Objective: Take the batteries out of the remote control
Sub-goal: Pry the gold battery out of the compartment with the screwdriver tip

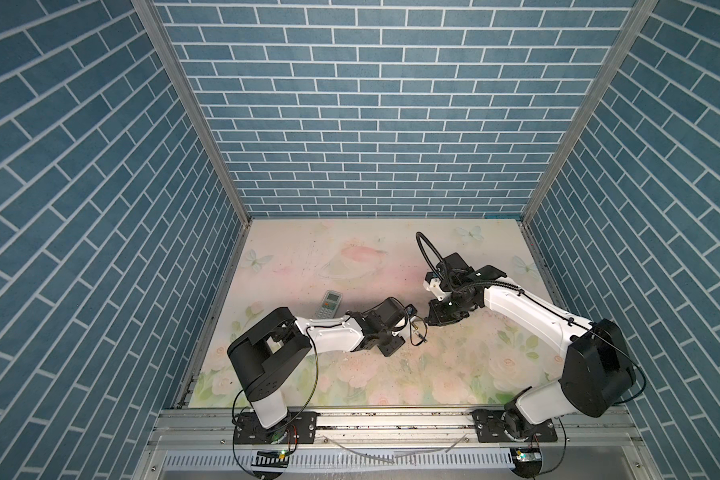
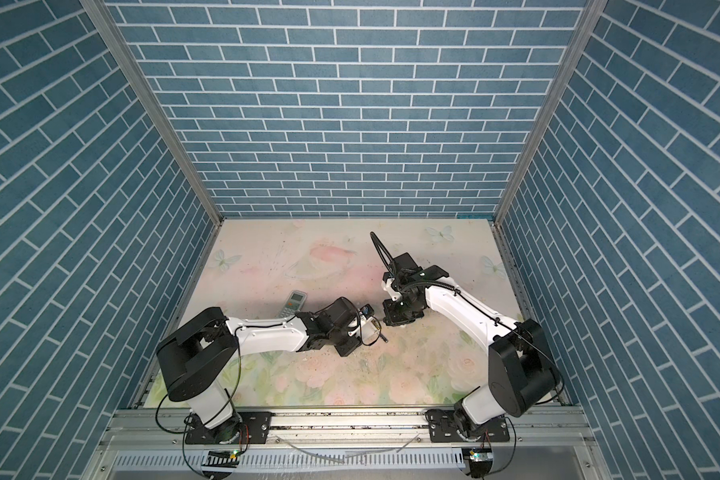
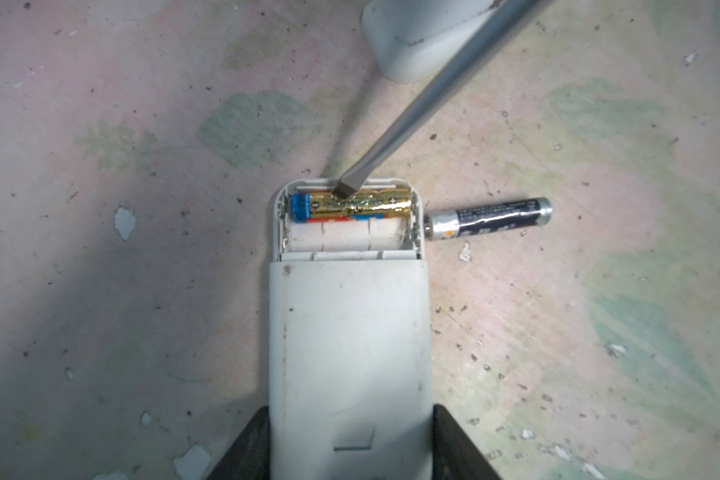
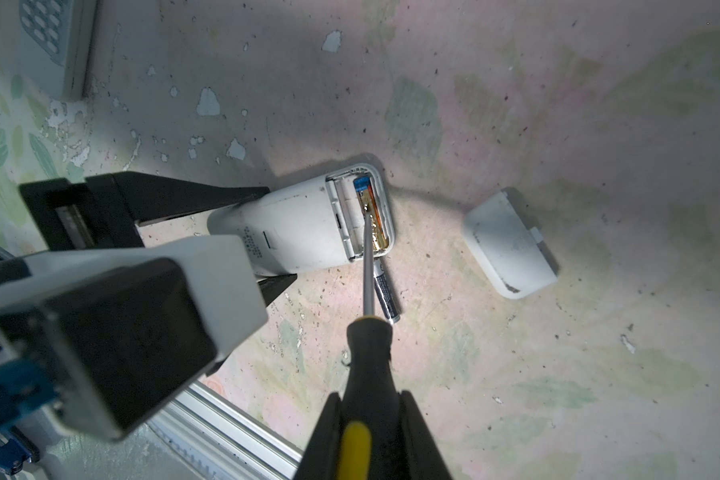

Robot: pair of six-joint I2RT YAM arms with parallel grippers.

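Left wrist view looks down the back of the white remote control (image 3: 348, 340), which lies face down on the table (image 3: 100, 124). The left pincer (image 3: 350, 453) is clenched on its two long sides, with a black finger (image 3: 246, 449) pressed against each. The battery compartment (image 3: 281, 216) at the remote's far end is uncovered. One gold battery (image 3: 375, 205) with a blue end sits in the slot nearest the end wall, and the empty slot (image 3: 346, 239) next to it shows bare white. A black battery (image 3: 495, 216) lies on the table just beside the compartment, one silver end close against the remote's side wall; whether they touch I cannot tell.

The right pincer (image 4: 371, 436) is clenched on the black-and-yellow handle of a screwdriver (image 4: 368, 353). Its steel shaft slants down so that the flat tip rests on the gold battery, on the side toward the end wall. The white cover (image 4: 508, 245) lies on the table apart from the remote, beyond its open end.

In both top views the two pincers meet around the middle of the table, a little nearer its front edge. A second remote (image 1: 328, 304) (image 2: 294, 303) lies keys up toward the left edge, just beyond the left arm.
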